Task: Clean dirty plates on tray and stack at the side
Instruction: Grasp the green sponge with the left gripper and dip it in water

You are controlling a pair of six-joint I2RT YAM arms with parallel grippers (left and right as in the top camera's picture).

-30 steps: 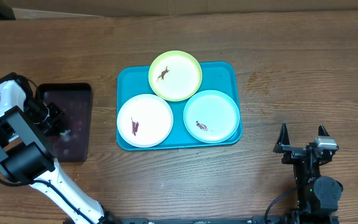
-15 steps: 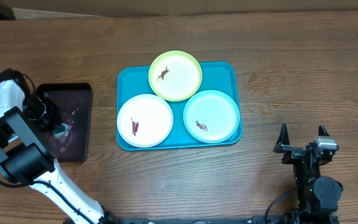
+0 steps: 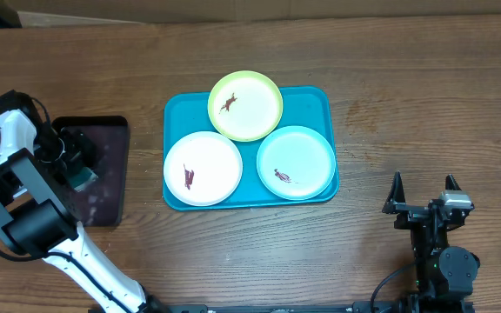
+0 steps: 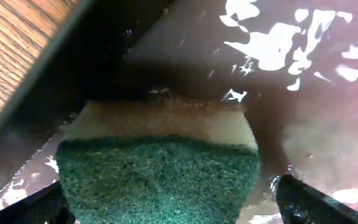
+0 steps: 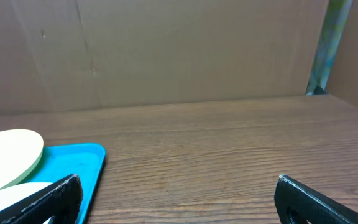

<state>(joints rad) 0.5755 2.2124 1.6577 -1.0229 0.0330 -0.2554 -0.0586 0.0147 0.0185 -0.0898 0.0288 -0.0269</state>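
Three dirty plates lie on the turquoise tray (image 3: 320, 100): a white one (image 3: 203, 168), a yellow-green one (image 3: 245, 105) and a pale blue one (image 3: 296, 162), each with a reddish-brown smear. My left gripper (image 3: 81, 169) hangs over the wet black tray (image 3: 111, 187), far left of the plates. It is open, its jaws standing wide on either side of a green-topped sponge (image 4: 160, 168) that rests in the black tray. My right gripper (image 3: 424, 193) is open and empty at the front right, apart from the turquoise tray (image 5: 73, 158).
Water glistens on the black tray's floor (image 4: 328, 112). Bare wooden table (image 3: 424, 104) lies right of the turquoise tray. A cardboard wall (image 5: 166, 50) closes the far side.
The left gripper's jaws have spread wide around the sponge in the black tray. The right arm and the plates have not moved.
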